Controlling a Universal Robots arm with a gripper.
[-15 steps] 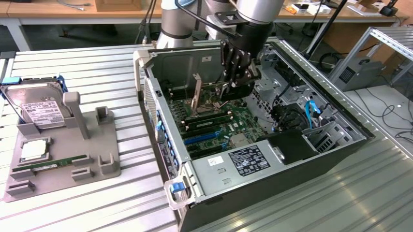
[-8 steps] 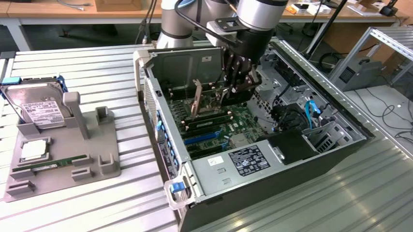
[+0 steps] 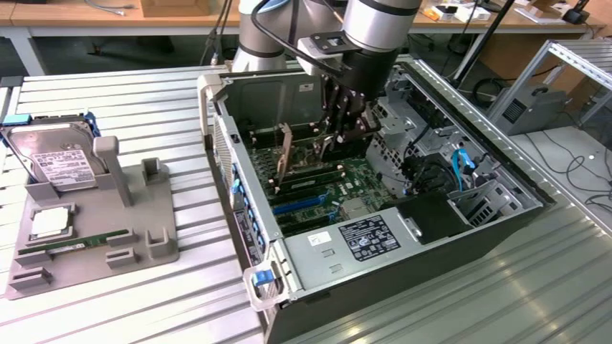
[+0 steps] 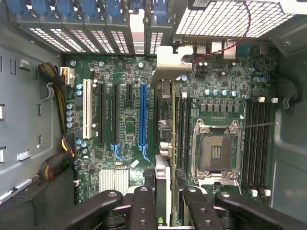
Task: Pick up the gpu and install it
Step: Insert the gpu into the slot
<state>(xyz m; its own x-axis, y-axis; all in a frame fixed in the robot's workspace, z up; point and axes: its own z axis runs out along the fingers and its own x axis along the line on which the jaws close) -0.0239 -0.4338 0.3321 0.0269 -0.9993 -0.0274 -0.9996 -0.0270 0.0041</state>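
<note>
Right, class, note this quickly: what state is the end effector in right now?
End effector: closed on the gpu.

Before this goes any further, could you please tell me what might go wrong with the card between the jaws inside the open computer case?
1. The thin dark gpu card with a silver end bracket sits between the jaws and appears to be beside the long blue slot, not over it. Pressed down like this, it could strike the green motherboard.
2. The thin red wire runs close to the bracket and might snag.
</note>
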